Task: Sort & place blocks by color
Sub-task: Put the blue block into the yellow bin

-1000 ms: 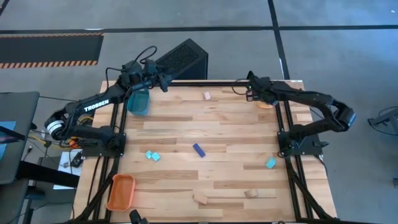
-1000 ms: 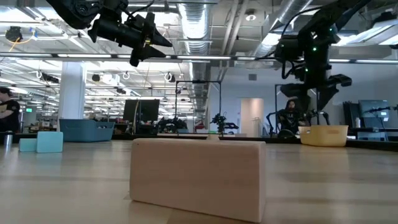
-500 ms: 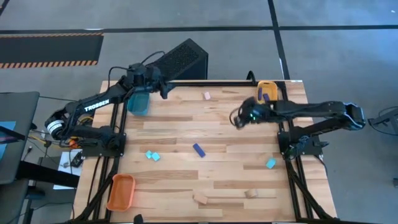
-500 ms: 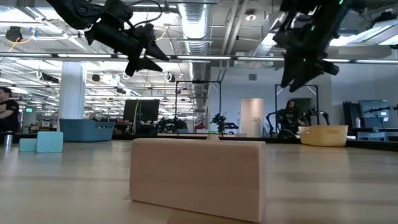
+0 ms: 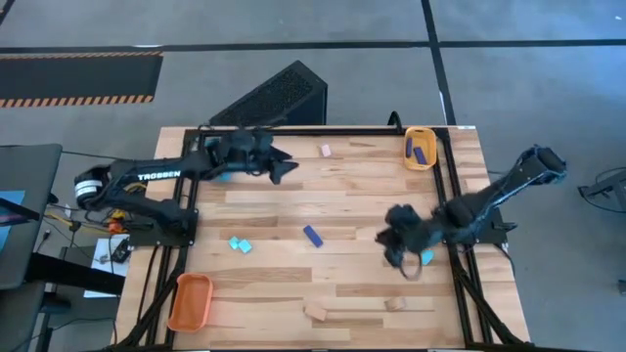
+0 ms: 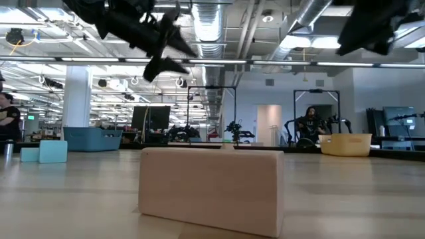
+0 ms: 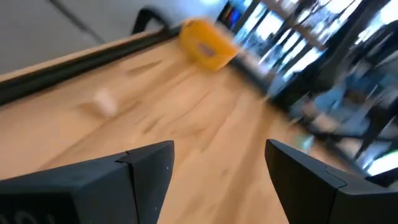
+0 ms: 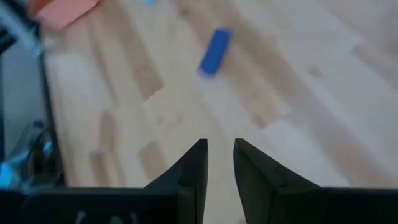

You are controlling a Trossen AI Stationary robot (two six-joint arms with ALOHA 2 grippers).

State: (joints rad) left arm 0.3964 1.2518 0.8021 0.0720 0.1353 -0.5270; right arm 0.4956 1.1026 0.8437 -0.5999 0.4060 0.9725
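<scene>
My left gripper (image 5: 285, 168) hangs open above the table's far left part, nothing between its fingers (image 7: 149, 171). My right gripper (image 5: 401, 250) is in the air over the right middle of the table, beside a cyan block (image 5: 426, 257); its fingers (image 8: 194, 163) stand a narrow gap apart on nothing. A blue block (image 5: 312, 236) (image 8: 215, 51) lies mid-table, two cyan blocks (image 5: 240, 244) to its left, tan blocks (image 5: 315, 313) (image 5: 394, 304) near the front edge and a pale block (image 5: 325, 151) at the far edge. Two more dark blue blocks lie in the yellow-orange tray (image 5: 421, 135).
The teal tray (image 6: 93, 138) sits at the far left, mostly under my left arm in the high view. An orange tray (image 5: 191, 301) sits at the near left corner. A black box (image 5: 279, 93) lies beyond the far edge. People show in the room behind.
My right gripper has swung away from the yellow-orange tray at the far right, toward the near edge, and now hangs over the right middle of the table. My left gripper has gone from the far edge, right of the teal tray, toward the near edge and slightly right.
</scene>
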